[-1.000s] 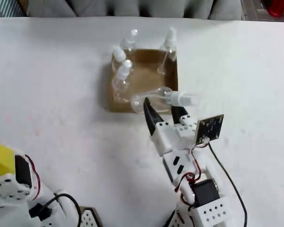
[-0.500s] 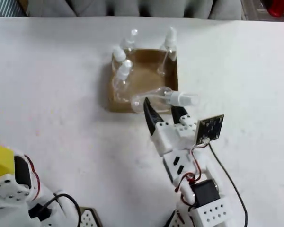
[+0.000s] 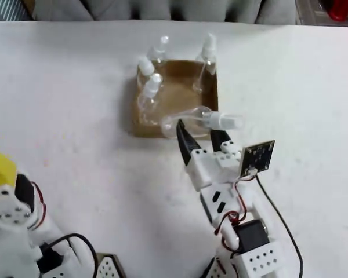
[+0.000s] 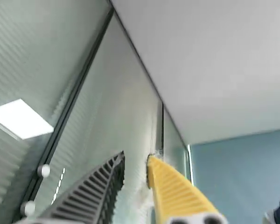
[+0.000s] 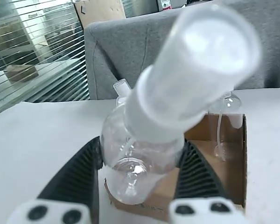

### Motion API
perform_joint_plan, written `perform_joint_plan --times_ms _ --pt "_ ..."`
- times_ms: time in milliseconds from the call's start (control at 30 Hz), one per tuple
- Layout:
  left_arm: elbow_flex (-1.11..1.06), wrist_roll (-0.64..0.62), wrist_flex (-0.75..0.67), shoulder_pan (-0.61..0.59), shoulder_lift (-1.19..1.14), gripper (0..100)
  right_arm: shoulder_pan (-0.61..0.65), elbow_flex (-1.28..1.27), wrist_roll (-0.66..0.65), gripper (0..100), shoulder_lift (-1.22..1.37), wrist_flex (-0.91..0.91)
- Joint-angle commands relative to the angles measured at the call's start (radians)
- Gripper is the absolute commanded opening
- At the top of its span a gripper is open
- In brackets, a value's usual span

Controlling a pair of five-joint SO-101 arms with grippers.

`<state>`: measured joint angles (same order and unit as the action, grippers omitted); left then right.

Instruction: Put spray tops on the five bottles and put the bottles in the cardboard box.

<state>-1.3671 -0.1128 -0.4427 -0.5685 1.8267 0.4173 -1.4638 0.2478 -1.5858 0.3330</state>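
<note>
My right gripper (image 3: 197, 128) (image 5: 142, 144) is shut on a clear bottle (image 3: 191, 119) (image 5: 144, 149) with a white spray top (image 3: 225, 121) (image 5: 196, 65). The bottle lies tilted over the near wall of the cardboard box (image 3: 177, 95) (image 5: 226, 158), its top pointing right. Several capped bottles stand in the box: two at the back (image 3: 160, 48) (image 3: 208, 48) and two on the left side (image 3: 145, 66) (image 3: 150, 88). My left arm (image 3: 11, 226) sits at the near left corner. Its gripper (image 4: 136, 161) points up at the ceiling, fingers slightly apart, holding nothing.
A white table (image 3: 69, 104) spreads wide on both sides of the box. A grey sofa back (image 5: 144, 51) runs behind the far edge. A red object (image 3: 343, 8) sits at the far right corner.
The left arm has shifted at the near left corner, its yellow part rising and moving left. The right arm and its bottle have stayed put.
</note>
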Motion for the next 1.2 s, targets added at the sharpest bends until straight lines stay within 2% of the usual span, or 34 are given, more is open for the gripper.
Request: perform_joint_plan --times_ms 0,200,333,533,700,867,967,1167 --pt "-0.003 -0.021 0.176 -0.002 -0.005 2 -0.015 0.021 -0.015 1.5 -0.008 -0.008" --pt "-0.014 -0.199 0.635 -0.002 -0.005 2 -0.059 0.060 -0.074 1.5 -0.007 -0.010" --pt "-0.075 -0.221 0.795 0.076 -0.005 2 -0.096 0.109 -0.078 1.5 0.008 -0.010" --pt "-0.219 -0.222 0.895 0.254 -0.005 2 -0.114 0.273 -0.132 1.5 0.275 -0.010" --pt "-0.325 -0.221 0.911 0.344 -0.005 2 -0.143 0.463 -0.135 1.5 0.576 -0.010" --pt "-0.325 -0.215 1.037 0.395 -0.008 2 -0.189 0.647 -0.247 1.5 0.858 -0.010" --pt "-0.325 -0.126 1.076 0.401 -0.008 2 -0.219 0.735 -0.292 1.5 1.001 -0.008" --pt "-0.325 -0.038 1.117 0.430 -0.008 2 -0.219 0.905 -0.296 1.5 1.265 -0.008"
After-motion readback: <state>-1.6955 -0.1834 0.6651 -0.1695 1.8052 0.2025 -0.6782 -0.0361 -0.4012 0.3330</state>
